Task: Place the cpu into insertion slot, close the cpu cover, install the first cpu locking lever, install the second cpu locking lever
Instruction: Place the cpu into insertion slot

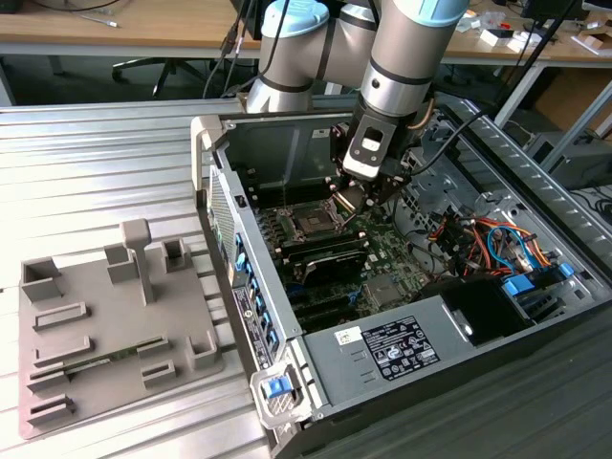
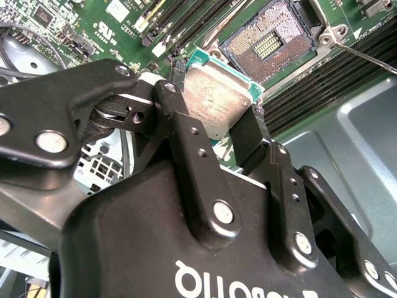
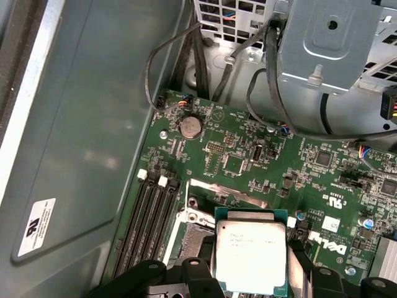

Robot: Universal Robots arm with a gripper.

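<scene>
My gripper (image 2: 214,118) is shut on the cpu (image 2: 220,99), a thin square chip with a grey metal top and green edge, pinched by two opposite sides. In the first wrist view the cpu (image 3: 250,248) hangs just above the board, partly over the open insertion slot (image 3: 189,239). The slot (image 2: 273,40) shows its bare contact field, with the chip beside and above it. A shiny strip of the cpu cover (image 3: 228,191) stands raised at the slot's edge. In the exterior view the gripper (image 1: 359,196) sits inside the case next to the slot (image 1: 311,223).
Memory slots (image 3: 152,217) flank the socket and a thin lever rod (image 2: 366,57) lies near it. Cables (image 3: 273,93) and a drive cage (image 3: 335,37) hang close by. The case wall (image 3: 93,136) is near. A grey fixture tray (image 1: 105,325) lies outside the case.
</scene>
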